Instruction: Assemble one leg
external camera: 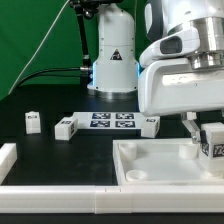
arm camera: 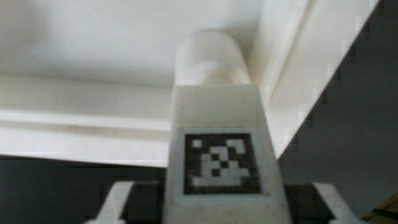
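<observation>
Leg (external camera: 213,148) (arm camera: 221,115): a small white block is held upright above the right part of the tray as the exterior view shows it. Its black-and-white tag is turned toward the wrist camera.
Gripper (external camera: 207,140) (arm camera: 221,205): it is closed on the leg from both sides, and nothing else is held.
Leg tip: a white end is pointed down at the tray, close to an inner wall. Whether it touches the tray cannot be told.
Tray (external camera: 160,149) (arm camera: 89,45): a large white square piece with a raised rim is laid on the dark table (external camera: 50,145) at the front. A round socket (external camera: 137,177) is seen at one near corner.
Loose legs: three are seen lying on the table, apart from the tray. One (external camera: 32,121) is farthest to the exterior view's left and one (external camera: 65,128) is near it. One (external camera: 150,124) is just beside the marker board's right end.
Marker board (external camera: 112,121): it is laid flat between the second and third loose legs.
White rail (external camera: 60,190): it is set along the table's front edge, across the whole exterior view, in front of the tray too.
</observation>
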`<move>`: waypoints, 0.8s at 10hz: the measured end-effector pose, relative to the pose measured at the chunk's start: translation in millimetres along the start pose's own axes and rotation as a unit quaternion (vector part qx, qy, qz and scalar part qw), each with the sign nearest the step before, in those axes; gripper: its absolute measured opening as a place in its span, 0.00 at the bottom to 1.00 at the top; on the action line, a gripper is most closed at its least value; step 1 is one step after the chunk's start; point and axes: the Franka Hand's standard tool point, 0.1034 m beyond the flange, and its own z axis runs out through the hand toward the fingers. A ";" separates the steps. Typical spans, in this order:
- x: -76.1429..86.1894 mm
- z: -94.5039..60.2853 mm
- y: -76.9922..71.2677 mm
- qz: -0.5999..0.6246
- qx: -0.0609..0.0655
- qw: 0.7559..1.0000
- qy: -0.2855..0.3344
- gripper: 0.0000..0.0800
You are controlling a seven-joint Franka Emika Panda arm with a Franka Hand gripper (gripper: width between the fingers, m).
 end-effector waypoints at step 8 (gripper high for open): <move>1.6 2.9 0.2 -0.001 0.000 1.000 0.004 0.80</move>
